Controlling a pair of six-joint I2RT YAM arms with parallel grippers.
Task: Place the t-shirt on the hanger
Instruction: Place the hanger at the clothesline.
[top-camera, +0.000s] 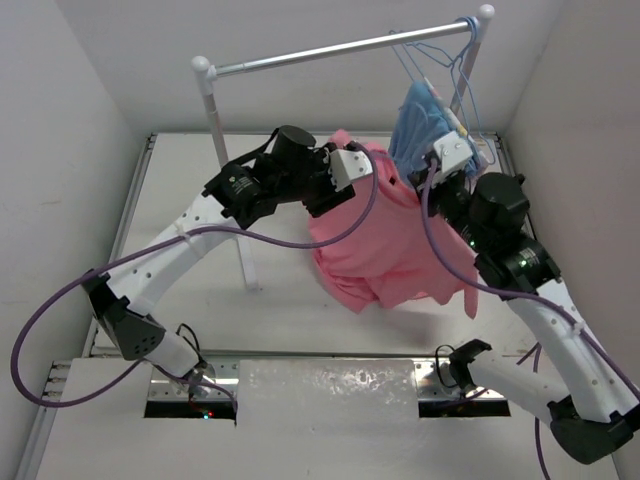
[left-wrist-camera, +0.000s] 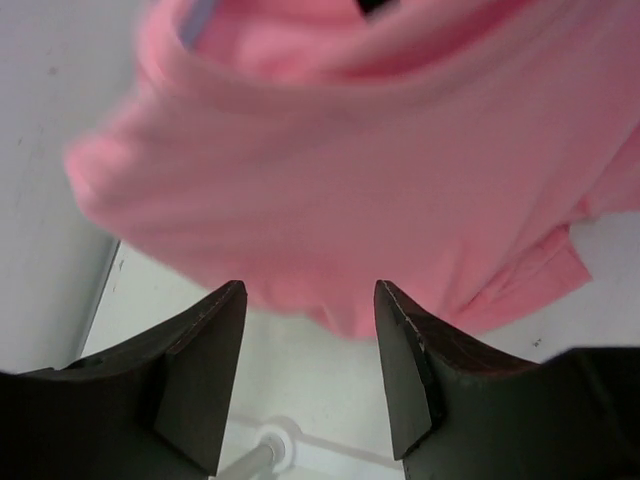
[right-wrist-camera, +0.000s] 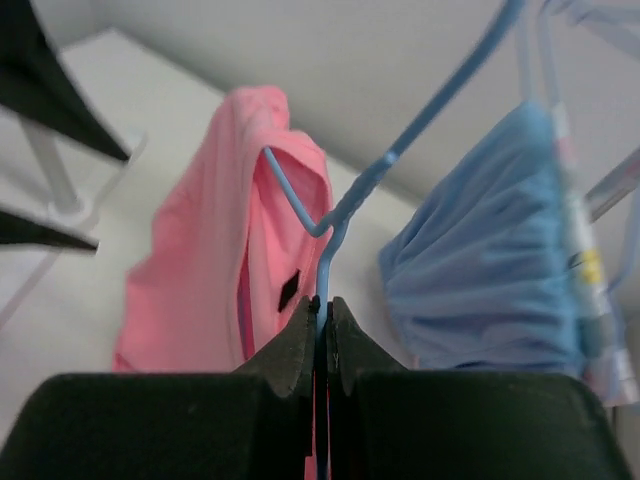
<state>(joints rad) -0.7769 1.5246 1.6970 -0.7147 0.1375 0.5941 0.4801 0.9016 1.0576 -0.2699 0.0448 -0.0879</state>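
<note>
The salmon-pink t-shirt (top-camera: 390, 245) hangs in mid-air between my two arms, its lower part bunched above the table. My left gripper (top-camera: 372, 170) is at the shirt's upper left edge. In the left wrist view it (left-wrist-camera: 310, 290) stands open with nothing between the fingers (left-wrist-camera: 205, 370), and the t-shirt (left-wrist-camera: 380, 170) hangs just beyond them. My right gripper (right-wrist-camera: 322, 302) is shut on the thin blue wire of the hanger (right-wrist-camera: 400, 150). The wire runs into the neck opening of the t-shirt (right-wrist-camera: 190, 290). From above, the right gripper (top-camera: 432, 175) sits at the shirt's upper right.
A silver rail (top-camera: 330, 48) on white posts (top-camera: 228, 190) spans the back. Spare blue hangers (top-camera: 460, 55) and a light-blue garment (top-camera: 420, 125) hang at its right end, close to my right wrist. The same garment (right-wrist-camera: 490, 270) shows beside the right fingers. White walls enclose the table.
</note>
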